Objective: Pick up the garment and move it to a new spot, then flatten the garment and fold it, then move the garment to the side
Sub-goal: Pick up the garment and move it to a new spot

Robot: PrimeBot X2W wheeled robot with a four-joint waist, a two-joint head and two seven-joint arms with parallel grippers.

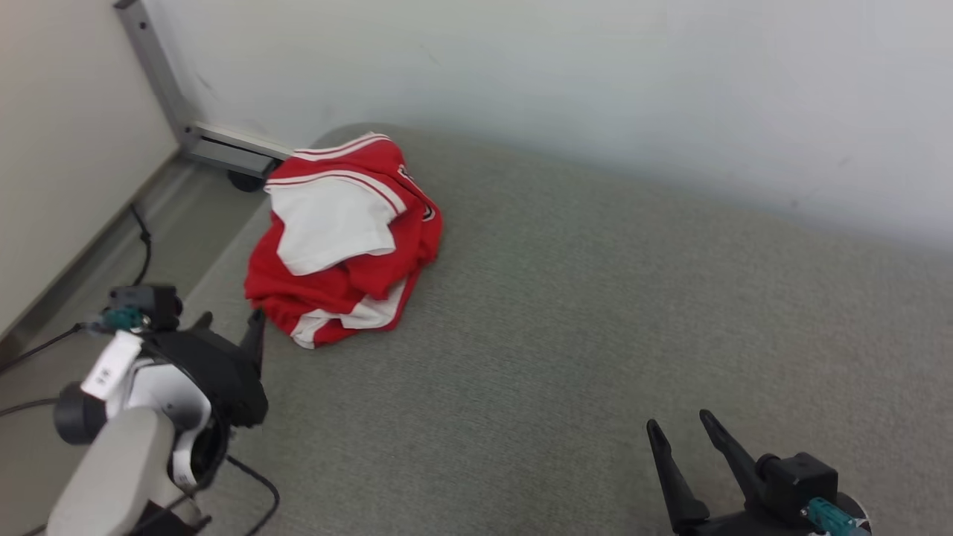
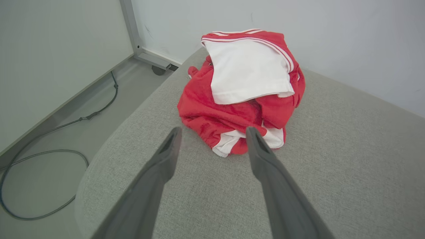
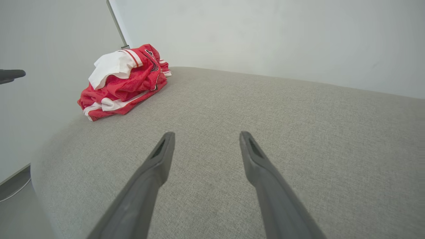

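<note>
A red garment (image 1: 344, 246) with white panels and striped trim lies crumpled in a heap on the grey fabric-covered bench (image 1: 595, 313), close to the far left corner where the bench's edge rounds off, and just in from the left edge. A white panel is folded over the top of the heap, and a white-banded hem sticks out at its near side; some dark lettering shows on the far side but is too small to read. The left pincer (image 1: 231, 327) hangs over the left edge of the bench just beside the near side of the garment, its two dark fingers spread wide with nothing between them. In the left wrist view the left pincer (image 2: 213, 132) points straight at the heap (image 2: 239, 99), and one fingertip overlaps the white hem in that view; whether it touches the cloth cannot be told. The right pincer (image 1: 680, 421) is over the near right part of the bench, well apart from the garment, its fingers likewise spread and empty; the right wrist view shows bare grey fabric between the fingers (image 3: 206, 134). Beyond the left edge, a dark cable (image 2: 43, 154) curls on the floor (image 2: 66, 116), and a grey metal frame (image 1: 223, 149) stands by the pale wall (image 1: 595, 89).
</note>
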